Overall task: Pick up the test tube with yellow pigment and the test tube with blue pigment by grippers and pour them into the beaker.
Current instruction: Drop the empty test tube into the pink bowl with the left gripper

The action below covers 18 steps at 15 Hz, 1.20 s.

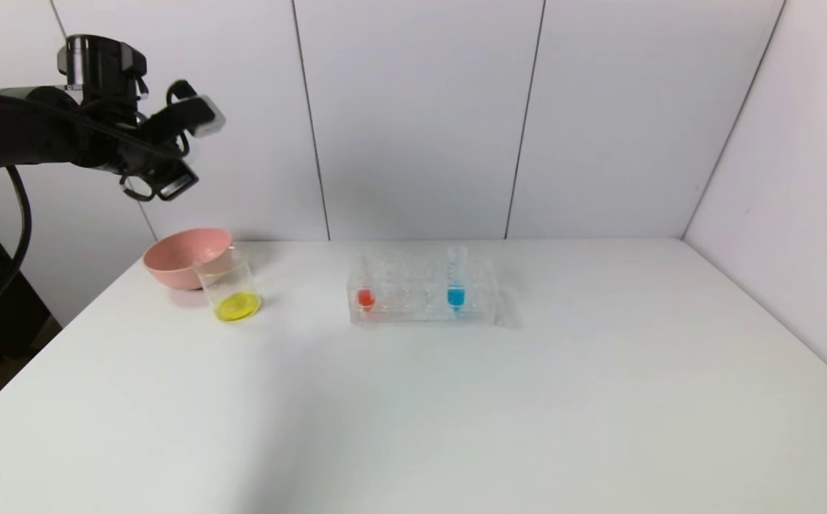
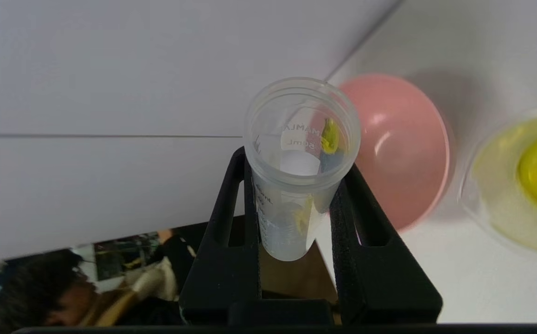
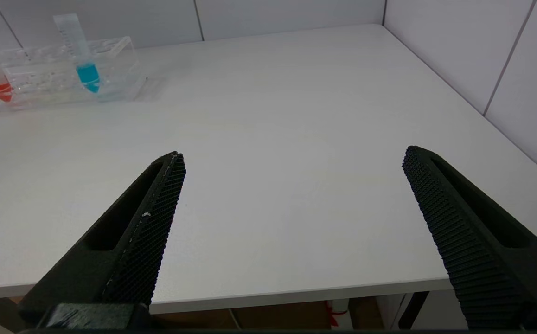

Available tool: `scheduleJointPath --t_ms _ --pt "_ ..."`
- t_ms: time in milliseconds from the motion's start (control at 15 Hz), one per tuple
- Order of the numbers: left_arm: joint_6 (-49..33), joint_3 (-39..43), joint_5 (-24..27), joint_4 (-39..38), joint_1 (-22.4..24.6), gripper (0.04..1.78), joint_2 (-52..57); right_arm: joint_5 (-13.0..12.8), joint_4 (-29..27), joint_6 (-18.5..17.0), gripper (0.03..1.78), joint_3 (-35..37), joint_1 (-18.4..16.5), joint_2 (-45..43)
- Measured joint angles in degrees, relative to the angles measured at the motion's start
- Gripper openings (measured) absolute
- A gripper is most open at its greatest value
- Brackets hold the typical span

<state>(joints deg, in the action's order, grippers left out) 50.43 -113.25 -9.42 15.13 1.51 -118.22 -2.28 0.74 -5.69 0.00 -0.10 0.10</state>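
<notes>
The rack (image 1: 420,303) at the table's middle holds the blue tube (image 1: 455,282), not yet poured. At far left the beaker (image 1: 231,291) already holds yellow liquid. Above it the left gripper (image 2: 296,204) clamps the yellow tube (image 2: 296,167), seemingly nearly drained. The right gripper (image 3: 291,218) hangs spread, empty, near the table's front edge.

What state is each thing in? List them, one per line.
Left gripper: shut on the yellow tube, raised above the pink bowl.
Yellow tube: nearly emptied, yellow traces inside.
Beaker: upright, yellow liquid at the bottom.
Pink bowl: upright, empty.
Blue tube: upright in the rack.
Red tube: standing in the rack.
Right gripper: open, holding nothing.
</notes>
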Motion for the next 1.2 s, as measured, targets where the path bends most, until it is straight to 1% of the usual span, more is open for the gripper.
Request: scheduleJointPath --t_ms 133,200,333,400,533,667,867,1200 --pt "-15.1 0.4 0.1 -10.4 0.9 0.45 0.1 0.0 0.0 0.0 1.71 0.0 0.0 0.0" --pt "-21.7 1.1 -0.8 -15.3 1.7 0.45 0.1 0.0 0.0 0.0 1.71 0.0 0.0 0.0" --pt "-31.6 4.5 -5.1 -23.5 3.6 0.45 0.1 0.0 0.0 0.0 1.71 0.0 0.0 0.0" --pt "-34.3 6.4 -6.9 -27.3 4.4 0.45 0.0 0.0 0.0 0.0 1.71 0.0 0.0 0.0" --pt "-36.3 11.0 -8.2 -35.7 5.3 0.45 -0.5 0.0 0.0 0.0 1.71 0.0 0.0 0.0" --pt "-37.8 14.6 -8.4 -41.6 6.2 0.45 -1.5 0.0 0.0 0.0 1.71 0.0 0.0 0.0" --pt "-40.1 16.4 -8.3 -42.3 7.3 0.45 -3.2 0.0 0.0 0.0 1.71 0.0 0.0 0.0" --pt "-41.8 16.6 -7.8 -42.6 7.9 0.45 -6.2 0.0 0.0 0.0 1.71 0.0 0.0 0.0"
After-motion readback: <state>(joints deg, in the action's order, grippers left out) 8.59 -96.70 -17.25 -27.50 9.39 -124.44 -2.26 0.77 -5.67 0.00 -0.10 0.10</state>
